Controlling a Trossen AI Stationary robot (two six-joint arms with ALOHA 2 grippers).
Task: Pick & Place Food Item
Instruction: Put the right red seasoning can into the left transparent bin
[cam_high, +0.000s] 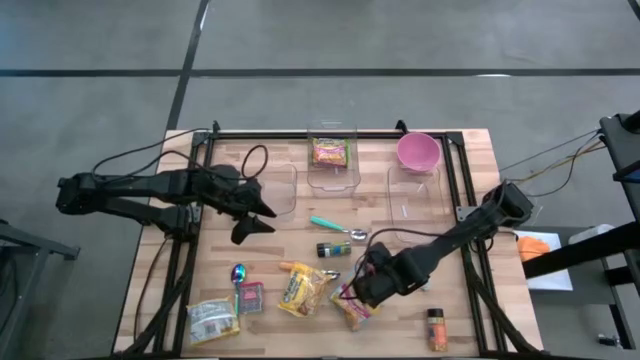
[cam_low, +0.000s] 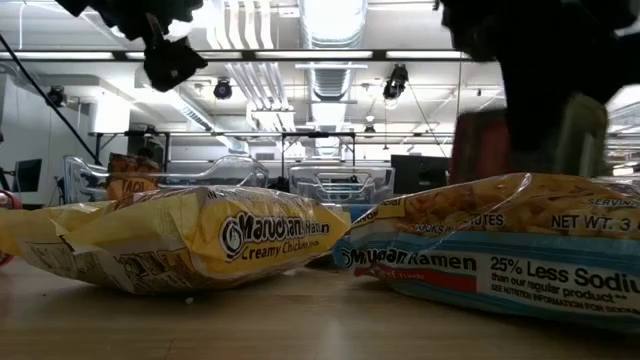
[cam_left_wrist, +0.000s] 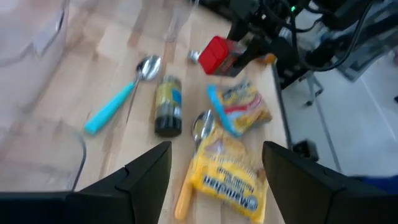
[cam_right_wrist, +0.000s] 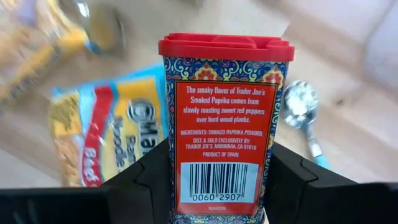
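- Right pincer (cam_right_wrist: 219, 186) clamped on smoked paprika tin (cam_right_wrist: 225, 124), red lid up, label facing wrist camera, tin upright between the two dark fingers (cam_right_wrist: 140, 180).
- In high view, right pincer (cam_high: 372, 283) low over near-centre of wooden surface (cam_high: 470, 210), just beside blue-and-yellow ramen pack (cam_high: 355, 307).
- Same ramen pack (cam_right_wrist: 106, 134) behind tin in right wrist view; metal spoon bowl (cam_right_wrist: 300, 106) off to the other side.
- From left wrist view, paprika tin (cam_left_wrist: 217, 55) seen farther off, gripped by the right arm, lifted above blue-and-yellow pack (cam_left_wrist: 239, 109).
- Left pincer (cam_left_wrist: 211, 180) wide, holding nothing; hovering over left-centre of surface (cam_high: 255, 215), well apart from tin.
- Below left pincer: yellow Maruchan ramen pack (cam_left_wrist: 227, 171), dark spice jar (cam_left_wrist: 168, 106) lying on its side, teal-handled spoon (cam_left_wrist: 121, 99).
- Yellow ramen pack (cam_high: 305, 290) near front centre; dark jar (cam_high: 333, 249) and teal spoon (cam_high: 335, 227) between the two arms.
- Clear bin (cam_high: 333, 170) at far centre with a noodle pack (cam_high: 330, 152) inside; pink bowl (cam_high: 417, 151) at far right, next to a second clear bin (cam_high: 412, 205).
- Small orange jar (cam_high: 437, 328) at near right; greenish packet (cam_high: 212, 320) at near left; small red packet (cam_high: 249, 298) beside it.
- Low view: yellow Maruchan pack (cam_low: 200, 240) and blue ramen pack (cam_low: 500, 260) lying flat up front, touching or overlapping.
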